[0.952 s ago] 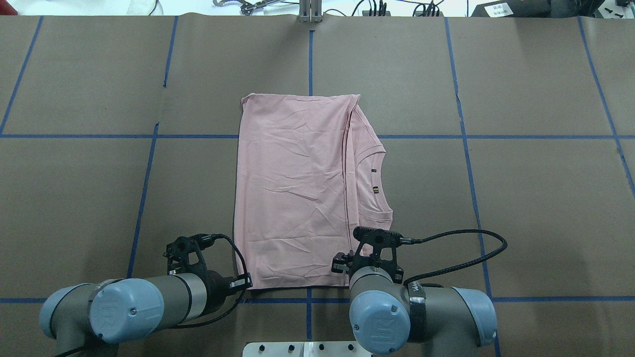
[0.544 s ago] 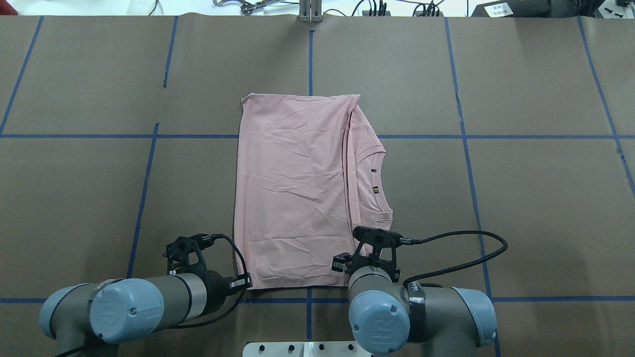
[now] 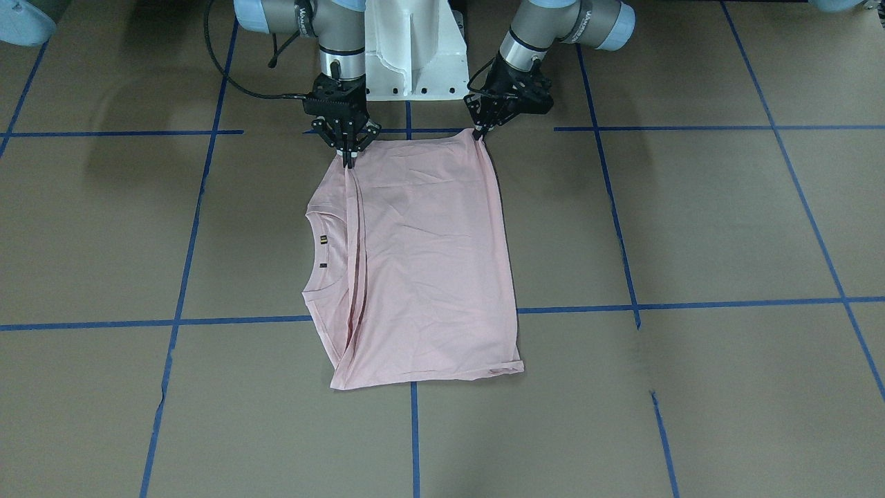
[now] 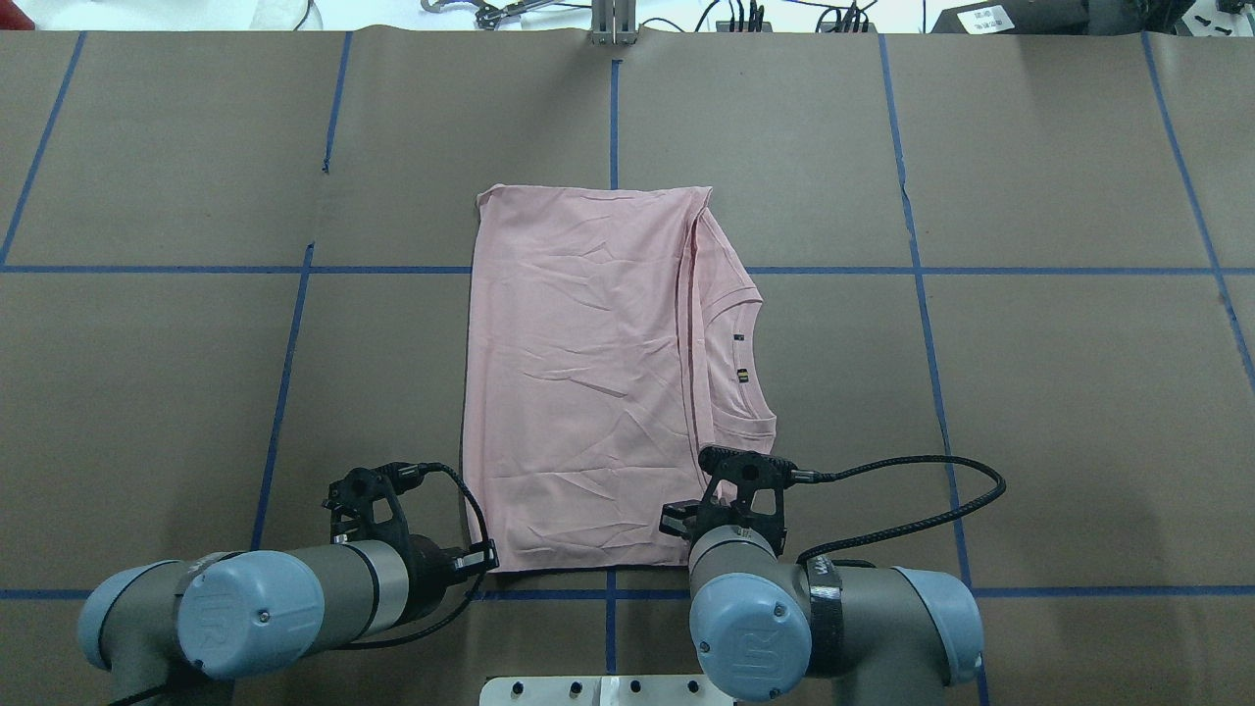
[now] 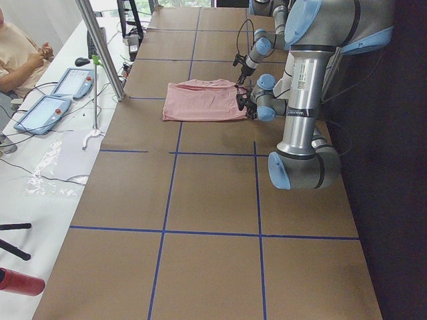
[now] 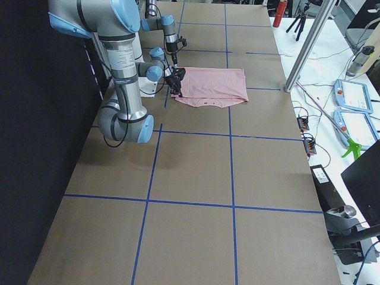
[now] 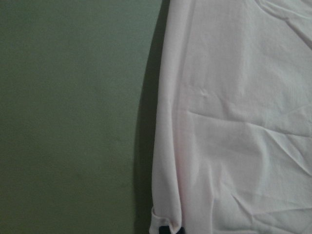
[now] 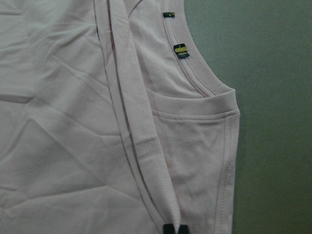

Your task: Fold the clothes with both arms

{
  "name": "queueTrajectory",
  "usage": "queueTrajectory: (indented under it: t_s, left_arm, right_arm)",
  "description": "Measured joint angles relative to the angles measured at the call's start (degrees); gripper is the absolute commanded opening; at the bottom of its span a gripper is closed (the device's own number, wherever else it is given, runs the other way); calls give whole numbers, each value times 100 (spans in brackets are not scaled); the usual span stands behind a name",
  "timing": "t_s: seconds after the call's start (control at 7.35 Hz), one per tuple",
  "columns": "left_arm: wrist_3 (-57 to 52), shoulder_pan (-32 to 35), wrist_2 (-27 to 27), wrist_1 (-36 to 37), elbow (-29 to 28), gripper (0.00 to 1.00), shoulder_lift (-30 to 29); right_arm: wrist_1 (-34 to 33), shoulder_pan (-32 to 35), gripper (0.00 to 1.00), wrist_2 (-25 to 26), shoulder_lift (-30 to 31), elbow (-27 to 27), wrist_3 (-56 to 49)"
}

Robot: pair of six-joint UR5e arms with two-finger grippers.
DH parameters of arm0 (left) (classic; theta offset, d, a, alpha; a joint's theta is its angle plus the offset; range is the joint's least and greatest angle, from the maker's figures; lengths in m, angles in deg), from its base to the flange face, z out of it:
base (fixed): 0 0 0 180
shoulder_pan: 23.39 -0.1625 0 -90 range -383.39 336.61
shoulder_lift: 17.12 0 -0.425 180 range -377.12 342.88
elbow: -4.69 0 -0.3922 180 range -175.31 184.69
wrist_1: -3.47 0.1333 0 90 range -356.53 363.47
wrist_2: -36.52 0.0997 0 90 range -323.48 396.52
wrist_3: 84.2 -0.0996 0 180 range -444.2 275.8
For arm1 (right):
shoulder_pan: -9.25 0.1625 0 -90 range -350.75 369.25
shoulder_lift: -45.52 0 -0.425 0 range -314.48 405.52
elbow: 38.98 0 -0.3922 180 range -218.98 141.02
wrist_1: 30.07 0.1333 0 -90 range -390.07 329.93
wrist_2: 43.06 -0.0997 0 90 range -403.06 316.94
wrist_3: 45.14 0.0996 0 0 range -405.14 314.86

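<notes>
Pinched at its near corners by left tool point(image 3: 477, 134) and right tool point(image 3: 348, 158): soft, creased pink shirt point(image 4: 578, 392), folded rectangular, ribbed collar point(image 8: 197, 85) ahead of right tool.

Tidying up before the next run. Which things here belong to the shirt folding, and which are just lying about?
In the job: pink T-shirt; left pincer and right pincer, gripping its near corners.
Lying about: two teach pendants and a red cylinder, on the white side bench.
</notes>
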Motion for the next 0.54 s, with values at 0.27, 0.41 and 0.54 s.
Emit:
queueTrajectory:
  t_s: [0.27,0.41,0.54]
  left_arm:
    - [1,0,0,0,0,0,0]
    - [1,0,0,0,0,0,0]
    - [3,0,0,0,0,0,-3]
  right_arm:
    - [-29,55,91,-12,4,-10,-119]
    - [-51,74,82,-14,6,-12,-170]
    - [-64,80,78,-16,7,-12,-191]
